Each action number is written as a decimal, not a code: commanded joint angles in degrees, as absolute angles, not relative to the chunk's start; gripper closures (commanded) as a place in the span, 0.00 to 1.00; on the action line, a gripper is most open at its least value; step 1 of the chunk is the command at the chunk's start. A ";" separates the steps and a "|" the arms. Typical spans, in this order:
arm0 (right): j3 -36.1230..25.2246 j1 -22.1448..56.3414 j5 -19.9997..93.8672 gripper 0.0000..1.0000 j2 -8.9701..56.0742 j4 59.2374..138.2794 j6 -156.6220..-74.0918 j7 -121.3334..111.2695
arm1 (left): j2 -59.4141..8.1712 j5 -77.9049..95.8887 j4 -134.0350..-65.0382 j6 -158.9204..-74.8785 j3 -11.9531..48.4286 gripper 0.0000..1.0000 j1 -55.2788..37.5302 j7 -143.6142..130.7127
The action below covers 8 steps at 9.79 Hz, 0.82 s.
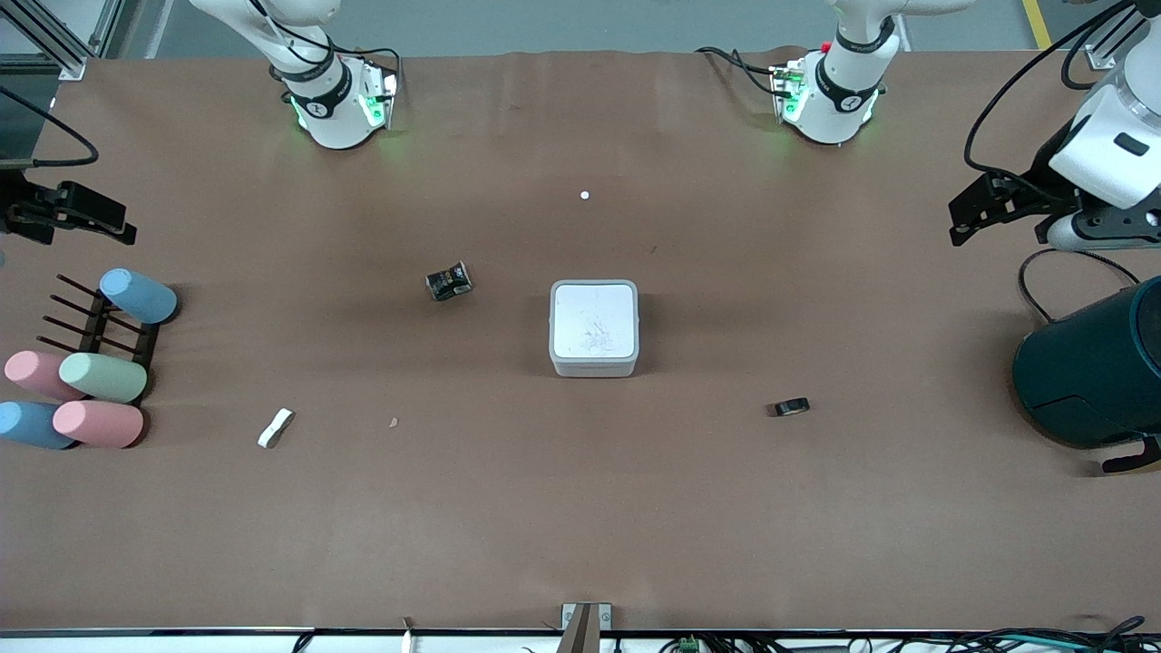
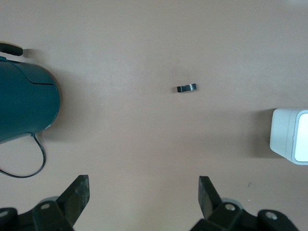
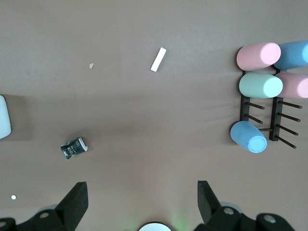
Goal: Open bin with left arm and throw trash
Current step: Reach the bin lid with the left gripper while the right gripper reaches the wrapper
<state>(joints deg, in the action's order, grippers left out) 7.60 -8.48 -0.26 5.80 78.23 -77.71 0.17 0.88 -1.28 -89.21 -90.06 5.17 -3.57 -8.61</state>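
Bin (image 1: 594, 328) lid shut; trash scraps lie outside it.

A high front camera faces both arms; wrist cameras look straight down, each sharing the bin (image 1: 594, 328) (image 2: 291, 135) (image 3: 4, 123) with it.

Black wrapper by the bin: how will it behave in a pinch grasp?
The black wrapper looks crumpled and thin, so it will probably crush and flex between fingers. It seems light, so a nudge would likely slide it. Its irregular folds make rolling unlikely.
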 commanded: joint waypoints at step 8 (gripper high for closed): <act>8.17 -4.33 1.14 0.00 6.15 79.10 -79.01 4.98 | -17.79 12.22 -87.28 -106.45 13.70 0.96 -13.15 -14.92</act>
